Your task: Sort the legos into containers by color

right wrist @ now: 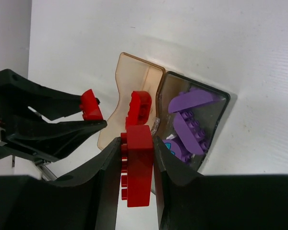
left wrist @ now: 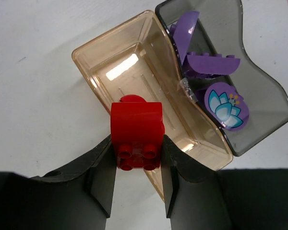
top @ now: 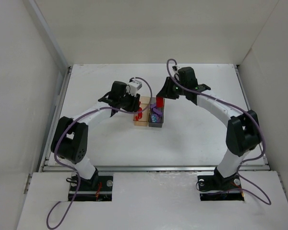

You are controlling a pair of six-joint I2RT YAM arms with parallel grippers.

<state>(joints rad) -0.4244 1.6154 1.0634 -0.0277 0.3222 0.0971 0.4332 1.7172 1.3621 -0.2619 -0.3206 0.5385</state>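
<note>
Both arms are bending inward over the bins, each gripper clamping a red brick.
The left gripper (left wrist: 138, 146) is pinching a red brick (left wrist: 137, 122) above the left side of the orange bin (left wrist: 134, 62). The right gripper (right wrist: 137, 142) is squeezing another red brick (right wrist: 139, 172) above the far end of the grey bin (left wrist: 264, 96). All three views are showing the purple pieces (left wrist: 209, 64) lying in the grey bin. The overhead view is showing the bins touching mid-worktop (top: 197, 139).

Nothing you can actually read here, no words, brands or numbers. The only printed mark is a blue-and-white lotus flower on a round purple lego (left wrist: 224, 106) in the dark grey container (left wrist: 266, 91).
</note>
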